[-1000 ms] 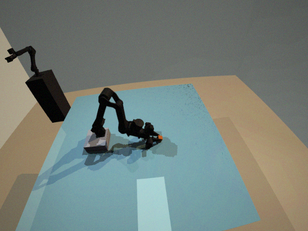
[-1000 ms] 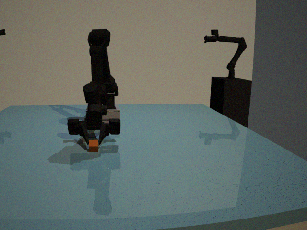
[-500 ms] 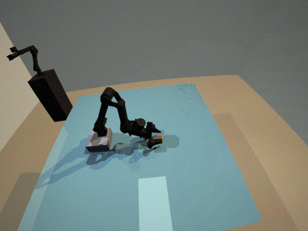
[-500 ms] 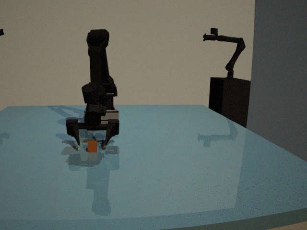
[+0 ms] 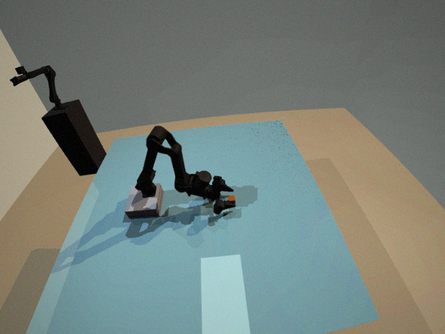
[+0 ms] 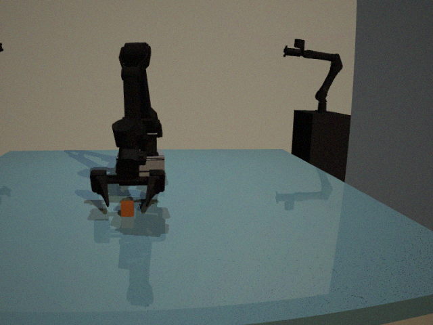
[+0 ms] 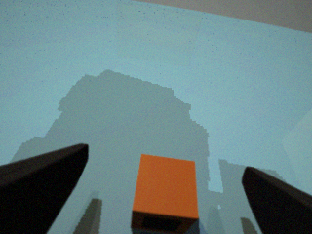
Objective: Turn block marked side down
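The orange block [image 5: 231,198] [image 6: 127,208] [image 7: 167,187] rests on the blue table [image 5: 280,229] [image 6: 244,237] [image 7: 258,88]. In the wrist view its plain orange top shows. A dark square mark [image 7: 157,223] shows on the side facing the arm, cut off near the bottom edge of the frame. The side facing the exterior camera is plain orange. My gripper [image 5: 233,197] [image 6: 125,208] [image 7: 167,163] is wide open, with one finger on each side of the block and a gap to both. Nothing is held. The block's underside is hidden.
The arm's pale base box [image 5: 143,204] stands behind the gripper. A second arm on a tall black pedestal [image 5: 75,138] [image 6: 320,139] stands beyond the blue surface. Shadows of the arm lie around the block. A pale rectangle [image 5: 222,287] lies on the blue surface.
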Controlling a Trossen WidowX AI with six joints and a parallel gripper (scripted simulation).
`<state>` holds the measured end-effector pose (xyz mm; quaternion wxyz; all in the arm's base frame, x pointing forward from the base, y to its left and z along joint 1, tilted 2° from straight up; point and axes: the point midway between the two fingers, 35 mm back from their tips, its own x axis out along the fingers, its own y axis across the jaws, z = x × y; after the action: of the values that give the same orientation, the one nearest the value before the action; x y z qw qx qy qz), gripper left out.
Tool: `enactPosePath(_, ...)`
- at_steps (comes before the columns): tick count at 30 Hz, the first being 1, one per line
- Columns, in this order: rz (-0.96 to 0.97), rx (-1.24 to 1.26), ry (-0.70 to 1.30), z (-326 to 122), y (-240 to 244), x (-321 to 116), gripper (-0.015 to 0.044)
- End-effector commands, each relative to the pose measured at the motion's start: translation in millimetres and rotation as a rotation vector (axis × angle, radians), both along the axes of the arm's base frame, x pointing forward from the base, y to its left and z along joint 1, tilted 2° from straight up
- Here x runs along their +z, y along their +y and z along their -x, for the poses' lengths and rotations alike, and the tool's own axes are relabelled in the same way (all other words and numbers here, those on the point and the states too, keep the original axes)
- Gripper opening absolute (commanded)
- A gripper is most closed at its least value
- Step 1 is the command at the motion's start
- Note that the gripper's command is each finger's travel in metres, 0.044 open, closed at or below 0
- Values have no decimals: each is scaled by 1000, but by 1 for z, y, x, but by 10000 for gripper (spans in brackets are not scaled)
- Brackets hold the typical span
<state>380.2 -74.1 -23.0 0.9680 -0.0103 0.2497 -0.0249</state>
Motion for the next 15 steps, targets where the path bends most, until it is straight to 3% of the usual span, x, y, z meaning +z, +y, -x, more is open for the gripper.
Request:
enactPosePath(1, -6, 0, -3, 0, 0, 1, 440)
enactPosePath(12, -7, 0, 3, -1, 0, 0, 440)
enactPosePath(15, -14, -6, 91, -8, -2, 3, 440)
